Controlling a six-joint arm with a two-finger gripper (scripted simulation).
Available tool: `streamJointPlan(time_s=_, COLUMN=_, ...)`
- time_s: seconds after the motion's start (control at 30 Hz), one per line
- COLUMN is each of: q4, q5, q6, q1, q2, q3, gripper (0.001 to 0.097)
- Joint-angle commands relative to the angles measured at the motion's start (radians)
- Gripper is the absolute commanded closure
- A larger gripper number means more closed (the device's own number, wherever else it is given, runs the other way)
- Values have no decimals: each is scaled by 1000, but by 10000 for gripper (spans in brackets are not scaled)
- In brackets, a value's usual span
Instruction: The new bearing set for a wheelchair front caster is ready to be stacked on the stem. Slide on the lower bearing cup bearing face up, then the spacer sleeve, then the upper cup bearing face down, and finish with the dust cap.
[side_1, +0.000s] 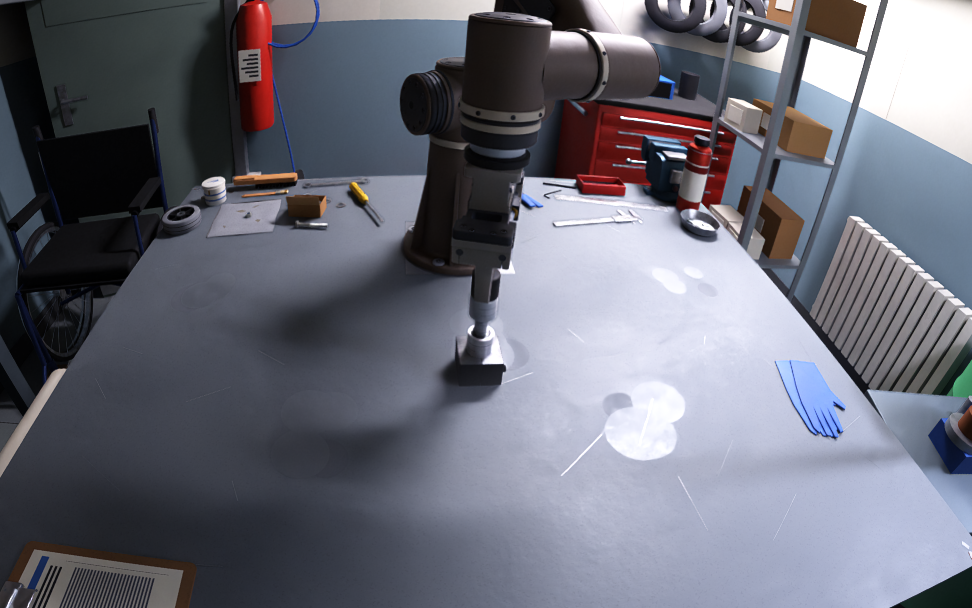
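At the middle of the grey table a dark square base (480, 373) carries the upright stem, with a pale bearing cup (479, 346) seated low on it. Straight above, on the stem line, a grey cylindrical spacer sleeve (484, 311) sits closed in my gripper (484, 300), its lower end just over the cup. The arm comes down vertically from its pedestal behind the base. The stem itself is mostly hidden by the cup and the sleeve. I cannot make out the other cup or the dust cap on the table.
Behind the work stands the arm's pedestal (437, 244), and beyond it tools lie along the far edge: a screwdriver (365, 201), a small box (306, 206), a caliper (596, 219) and a red tray (601, 185). A blue glove (812, 406) lies at the right.
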Motion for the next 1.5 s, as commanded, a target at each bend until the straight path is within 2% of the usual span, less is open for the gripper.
streamJointPlan(time_s=0.0, q4=0, q5=0, q6=0, q1=0, q2=0, q3=1, gripper=601)
streamJointPlan(time_s=0.7, q4=0, q5=0, q6=0, q1=0, q2=0, q3=1, gripper=461)
streamJointPlan(time_s=1.47, q4=0, q5=-4, q6=0, q1=0, q2=-3, q3=3, gripper=461)
